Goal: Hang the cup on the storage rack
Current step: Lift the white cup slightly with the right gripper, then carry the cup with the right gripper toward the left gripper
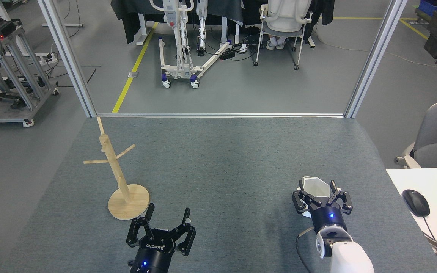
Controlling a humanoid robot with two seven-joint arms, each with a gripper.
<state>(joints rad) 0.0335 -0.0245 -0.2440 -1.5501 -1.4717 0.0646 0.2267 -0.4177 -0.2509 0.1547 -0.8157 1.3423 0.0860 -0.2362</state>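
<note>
cup (314, 187) seated on worktop (226, 167) near right, enclosed by right gripper (321, 201), fingers spread, for body grasp | left gripper (165, 224) held wide, idle | storage rack (119, 176) upright near left, pegs free

On the grey table (218, 170), the right claw (321, 191) has its fingers around the white cup (316, 187). The left claw (166, 219) hangs spread wide and empty, just beside the round base of the wooden rack (119, 178).
</note>
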